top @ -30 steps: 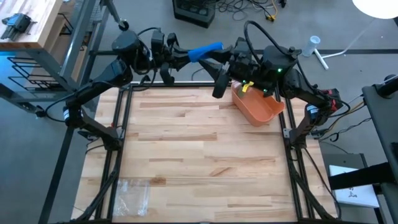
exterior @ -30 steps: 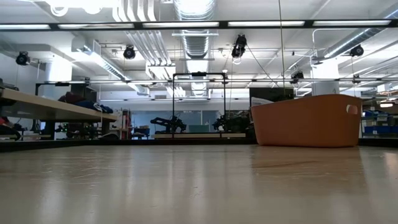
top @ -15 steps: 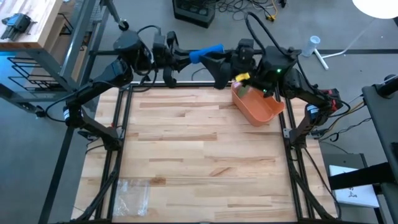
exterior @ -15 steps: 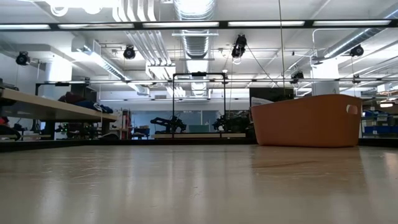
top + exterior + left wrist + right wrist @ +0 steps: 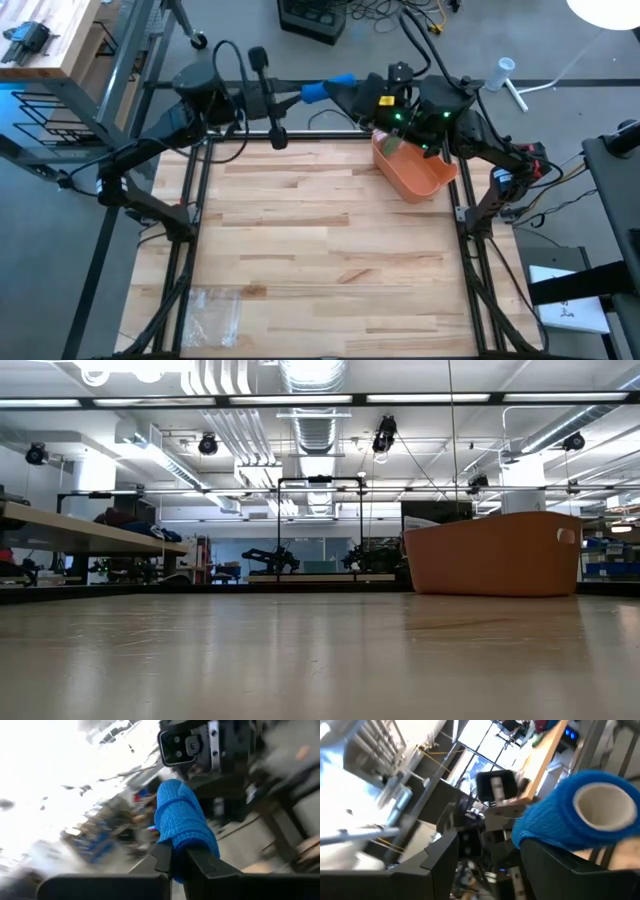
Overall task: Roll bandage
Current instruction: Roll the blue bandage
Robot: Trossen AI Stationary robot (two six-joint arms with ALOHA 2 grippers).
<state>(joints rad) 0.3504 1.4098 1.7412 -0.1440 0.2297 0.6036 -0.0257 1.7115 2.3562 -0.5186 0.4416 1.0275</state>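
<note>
Changed since a second ago: left gripper hardly moved from its place, its wrist turned, and right gripper (image 5: 352, 95) no longer hanging down over the table's far edge but lifted level toward the blue bandage roll (image 5: 327, 85). Held high past the far edge of the table (image 5: 300, 250), between both arms, left of the orange bin (image 5: 420, 175). Left gripper (image 5: 179, 857) clamped tight on the roll's lower end. Right fingers (image 5: 440, 855) apart, both on one side of the roll (image 5: 580, 820), just beside it, not yet pinching. Risks from here, as a guess: closing off-centre and crushing the open core, or tugging the roll loose from the left grip and dropping it behind the table.
</note>
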